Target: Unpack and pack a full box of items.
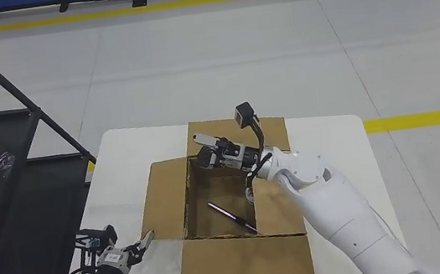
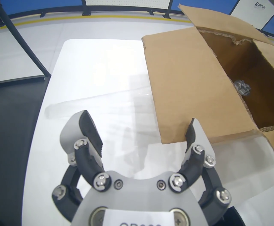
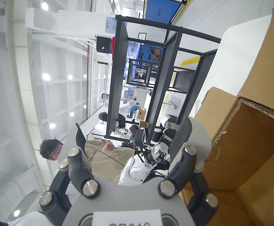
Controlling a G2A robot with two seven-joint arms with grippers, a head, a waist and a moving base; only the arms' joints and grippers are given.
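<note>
Left gripper [image 2: 139, 119]: fingers spread, empty, over table [image 1: 126, 163] just beside box's near flap corner. Box [image 1: 246, 264]: open, flaps out, mid-table. Pen [image 1: 231, 217] lies on its floor. Right gripper [image 1: 198, 159]: fingers apart, empty, at box's far corner.

An open cardboard box [image 1: 246, 264] sits on the white bench [image 1: 135, 162] with its flaps spread, and a thin dark stick [image 1: 231, 217] lies slantwise on its floor. The right gripper [image 1: 198, 158] hangs over the box's far corner. The left gripper [image 1: 143, 242] is near the bench's front edge, jaws parted, just beside a side flap.
</note>
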